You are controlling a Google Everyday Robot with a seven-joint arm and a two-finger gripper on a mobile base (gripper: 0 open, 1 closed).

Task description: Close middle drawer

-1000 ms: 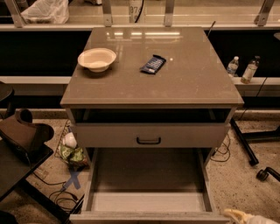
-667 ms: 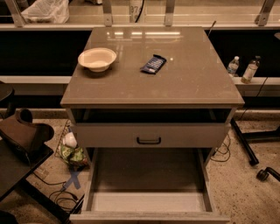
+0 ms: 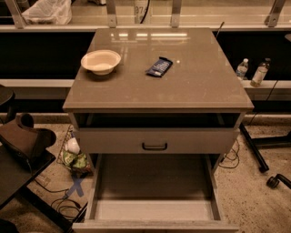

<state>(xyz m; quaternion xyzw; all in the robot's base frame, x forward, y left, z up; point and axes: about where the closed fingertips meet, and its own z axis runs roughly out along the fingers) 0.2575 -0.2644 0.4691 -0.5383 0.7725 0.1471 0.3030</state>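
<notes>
Gripper: out of our view, but shut; we cannot tell whether it is holding anything thin.
Middle drawer (image 3: 154, 210): at 6 o'clock in the view, pulled far out of the cabinet. We look straight down onto its pale floor, and its front runs along the bottom edge of the view.
Top drawer (image 3: 113, 140): just above the open one, near the centre. It is out a little, leaving a dark gap under the cabinet top, and its small black handle (image 3: 154, 146) sits mid-front.
Cabinet top (image 3: 200, 91): a flat, glossy brown surface filling the view from the centre toward 12 o'clock.
Bowl (image 3: 100, 61): pale and upright, at 10 o'clock on the cabinet top, near its left edge.
Snack packet (image 3: 159, 67): dark blue, lying flat at 12 o'clock from the centre, apart from the bowl on its right.
Bottles (image 3: 242, 68): two clear ones on the ledge behind the cabinet at 2 o'clock, standing side by side.
Plastic bag (image 3: 47, 11): on the far shelf at 11 o'clock.
Floor clutter (image 3: 75, 159): wrappers and cables at 8 o'clock, beside the cabinet's left side.
Caster wheel (image 3: 273, 182): on the speckled floor at 4 o'clock.
</notes>
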